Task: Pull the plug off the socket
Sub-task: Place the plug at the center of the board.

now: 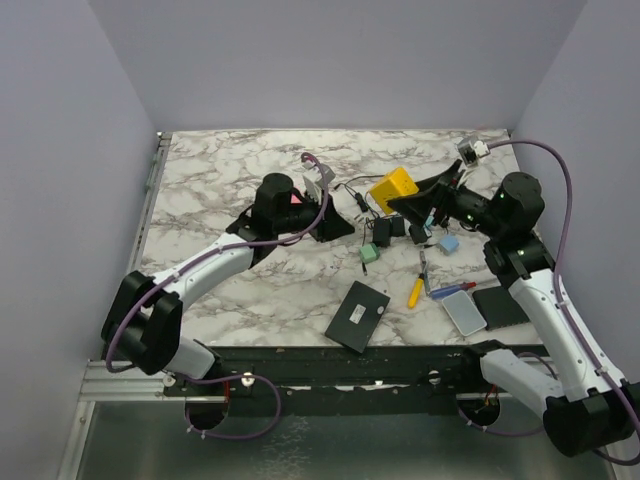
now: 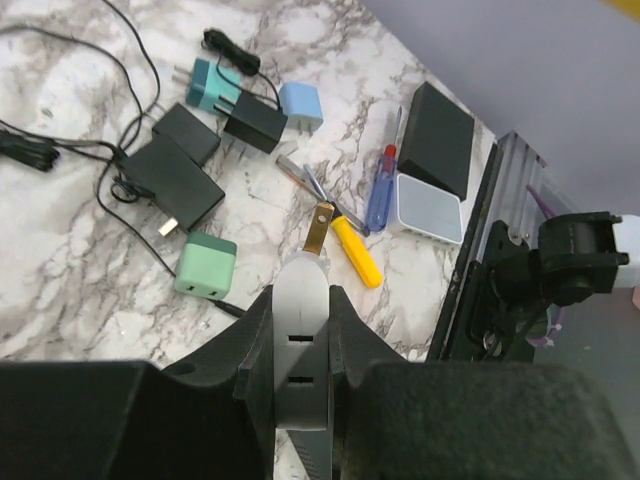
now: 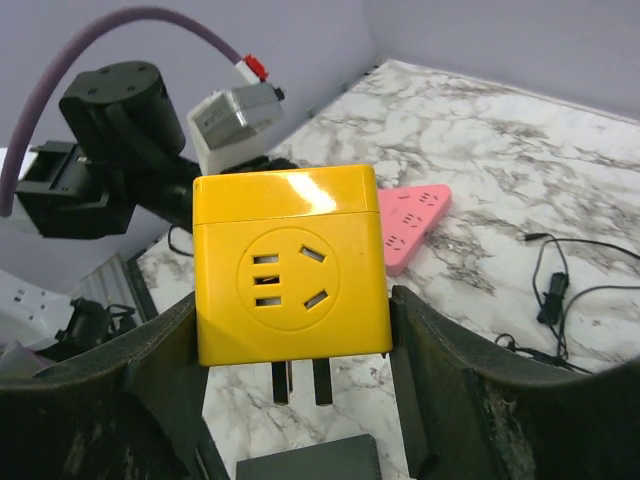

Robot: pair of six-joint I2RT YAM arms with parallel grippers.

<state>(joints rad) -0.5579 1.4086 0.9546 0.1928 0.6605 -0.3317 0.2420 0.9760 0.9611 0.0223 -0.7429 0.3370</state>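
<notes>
My right gripper [image 3: 295,345] is shut on a yellow cube socket [image 3: 290,265], one finger on each side. The cube hangs above the table with its socket face toward the camera and two dark prongs bare beneath it. From above, the cube [image 1: 393,187] sits at the table's middle back. My left gripper [image 2: 300,305] is shut on a flat grey plug [image 2: 300,330] that has two slots in its face and a brass pin [image 2: 320,228] at its tip. The plug and the socket are apart, each in its own gripper.
A pink power strip [image 3: 410,225] lies to the left of the cube. Below the left gripper lie black adapters [image 2: 175,180] with cables, a green charger [image 2: 205,265], a teal one [image 2: 210,85], a light blue one [image 2: 300,105], two screwdrivers [image 2: 355,250], a white box [image 2: 430,208] and a black box [image 2: 440,138].
</notes>
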